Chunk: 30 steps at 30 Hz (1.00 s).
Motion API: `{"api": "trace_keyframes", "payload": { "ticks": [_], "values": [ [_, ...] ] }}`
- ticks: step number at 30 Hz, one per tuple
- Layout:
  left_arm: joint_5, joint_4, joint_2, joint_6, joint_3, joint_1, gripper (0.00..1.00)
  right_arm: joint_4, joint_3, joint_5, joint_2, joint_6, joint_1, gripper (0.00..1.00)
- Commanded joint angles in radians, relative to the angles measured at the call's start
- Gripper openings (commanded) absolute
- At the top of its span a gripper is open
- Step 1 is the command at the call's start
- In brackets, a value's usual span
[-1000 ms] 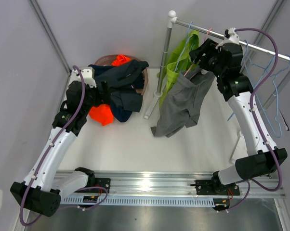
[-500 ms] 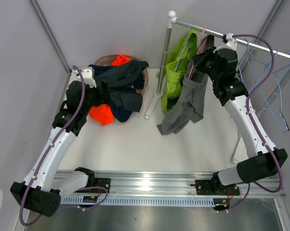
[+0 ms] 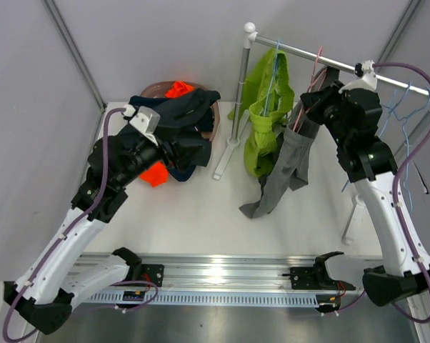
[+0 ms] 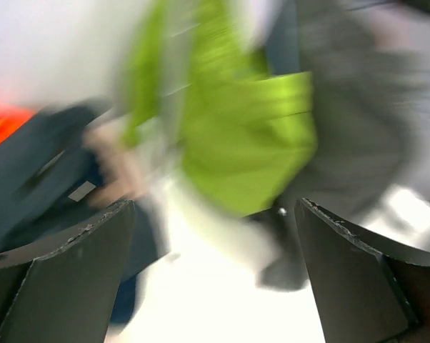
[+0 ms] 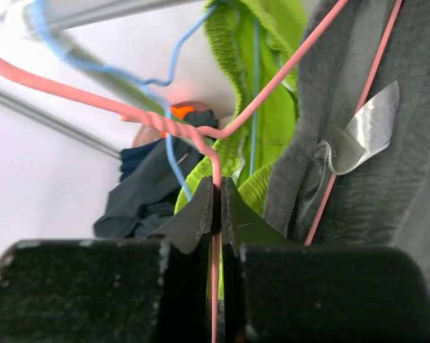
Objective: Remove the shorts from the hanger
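Two claws: right gripper [image 5: 216, 207] pinches the pink hanger [image 5: 168, 125]; left gripper [image 4: 211, 214] gapes, its view blurred.

Grey shorts [image 3: 289, 166] beside lime shorts [image 3: 262, 127]

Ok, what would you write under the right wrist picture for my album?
Jaws pinching the pink hanger with grey shorts on it, green shorts hanging behind.
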Motion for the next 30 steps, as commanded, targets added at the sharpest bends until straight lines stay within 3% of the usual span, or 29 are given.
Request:
{"api": "trace_keyframes", "payload": {
  "ticks": [1,10,22,25,26,28,30],
  "values": [
    [0.189,0.171,0.053,-0.035,0.051,-0.136,0.99,0.047,-0.008,-0.023,-0.073,0.041,0.027,0.0],
    [0.166,0.366,0.328,-0.02,0.06,-0.467,0.99,0.055,-0.02,-0.014,-0.086,0.097,0.101,0.0],
    [0.076,0.429,0.487,-0.027,0.057,-0.56,0.99,0.05,-0.018,-0.003,-0.106,0.099,0.121,0.0],
    [0.046,0.42,0.515,-0.035,0.06,-0.561,0.82,0.049,-0.02,0.002,-0.113,0.102,0.121,0.0],
    [0.039,0.414,0.523,-0.037,0.065,-0.561,0.69,0.047,-0.018,0.002,-0.118,0.102,0.119,0.0],
    [0.037,0.4,0.541,-0.029,0.07,-0.564,0.59,0.049,-0.015,0.005,-0.121,0.102,0.121,0.0],
    [0.031,0.403,0.546,-0.026,0.059,-0.567,0.42,0.044,-0.002,0.009,-0.12,0.099,0.118,0.0]
  ]
}}
